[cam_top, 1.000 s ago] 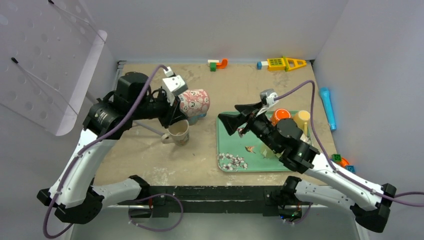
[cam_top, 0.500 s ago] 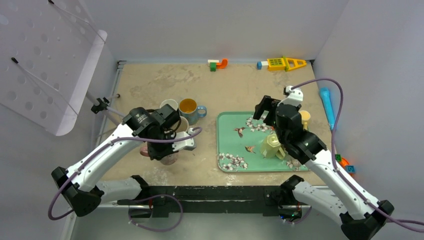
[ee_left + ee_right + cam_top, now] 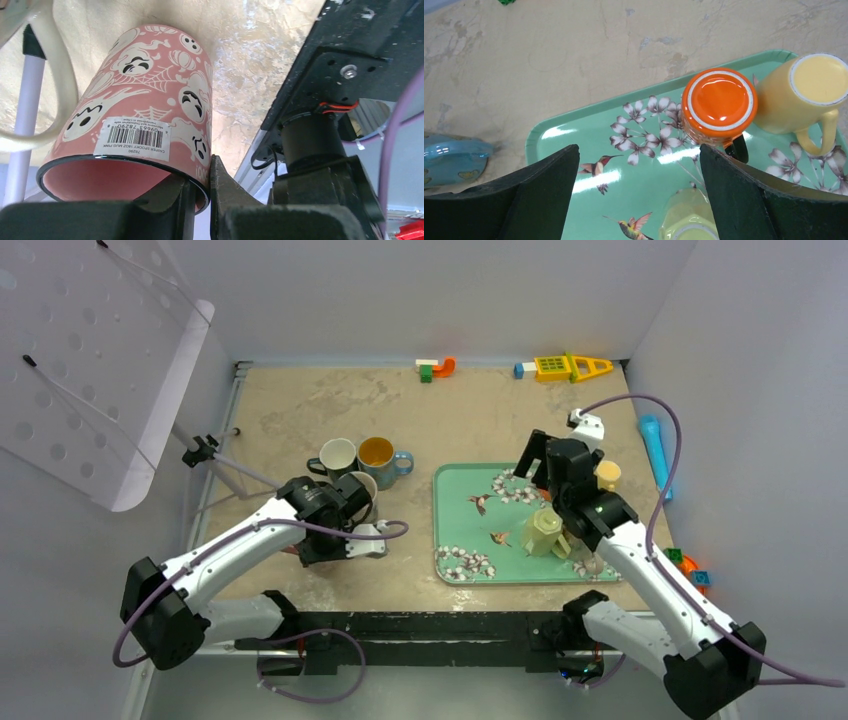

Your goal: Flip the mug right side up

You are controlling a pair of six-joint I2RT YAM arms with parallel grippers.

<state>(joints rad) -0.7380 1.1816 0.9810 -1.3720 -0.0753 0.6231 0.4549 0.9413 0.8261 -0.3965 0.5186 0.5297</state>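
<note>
My left gripper [image 3: 202, 175] is shut on the rim of the pink ghost-print mug [image 3: 145, 95], with one finger inside the mouth and one outside. The mug's mouth faces the wrist and its base points away toward the table. In the top view the left gripper [image 3: 335, 540] is low at the front left, and it hides most of the mug. My right gripper [image 3: 638, 150] is open and empty above the green tray [image 3: 574, 130]. It also shows in the top view [image 3: 535, 455].
A white mug [image 3: 337, 455], a blue mug [image 3: 380, 452] and a cream mug [image 3: 364, 486] stand behind the left gripper. On the tray [image 3: 470, 540] are an upturned orange mug [image 3: 719, 102], a yellow mug [image 3: 809, 92] and a pale green mug [image 3: 545, 530]. Toys lie along the back and right walls.
My left gripper has brought the pink mug from high near the other mugs down to the front left of the table. My right gripper has moved right and down over the tray.
</note>
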